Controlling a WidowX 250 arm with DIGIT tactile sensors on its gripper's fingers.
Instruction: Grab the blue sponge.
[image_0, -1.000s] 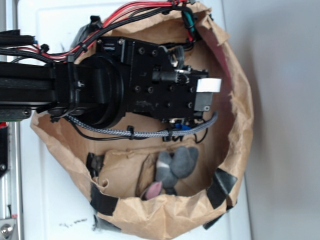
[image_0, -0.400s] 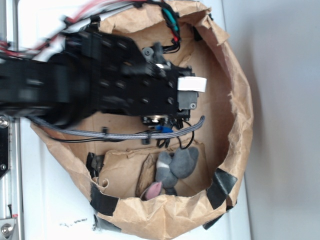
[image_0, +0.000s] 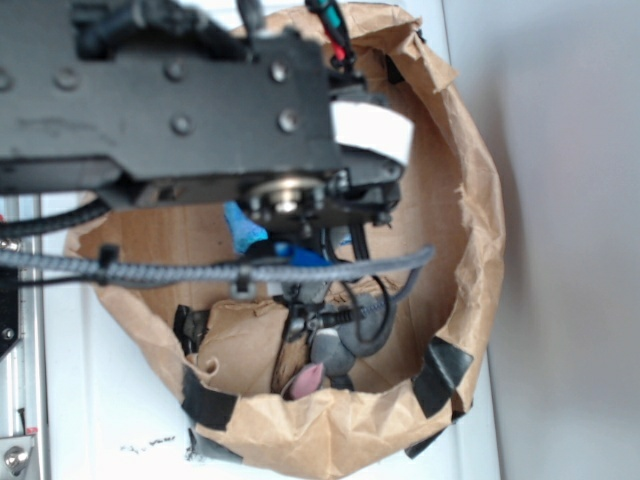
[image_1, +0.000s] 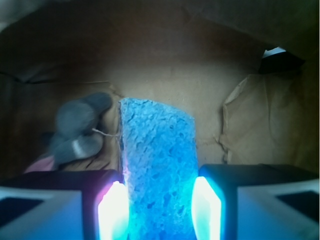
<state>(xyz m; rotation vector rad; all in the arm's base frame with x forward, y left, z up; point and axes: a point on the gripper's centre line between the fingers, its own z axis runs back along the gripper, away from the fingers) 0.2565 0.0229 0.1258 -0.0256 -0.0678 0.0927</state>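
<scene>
The blue sponge (image_1: 159, 150), light blue and porous, stands on edge between my two fingers in the wrist view. My gripper (image_1: 159, 202) is shut on it, with the lit pads (image_1: 112, 210) pressing both of its faces. In the exterior view my arm (image_0: 170, 100) looms large and blurred over the paper bag, and a bit of the blue sponge (image_0: 240, 228) shows just beneath it. The fingers themselves are hidden under the arm there.
The brown paper bag (image_0: 475, 250) rings the whole work area with crumpled walls (image_1: 255, 120). A grey and pink plush toy (image_0: 335, 350) (image_1: 77, 132) lies at the bag's bottom, left of the sponge in the wrist view. Braided and black cables (image_0: 330, 270) hang under the arm.
The arm has risen out of the bag toward the exterior camera and now fills the upper left. A piece of blue sponge now shows beneath it. The plush toy has not moved.
</scene>
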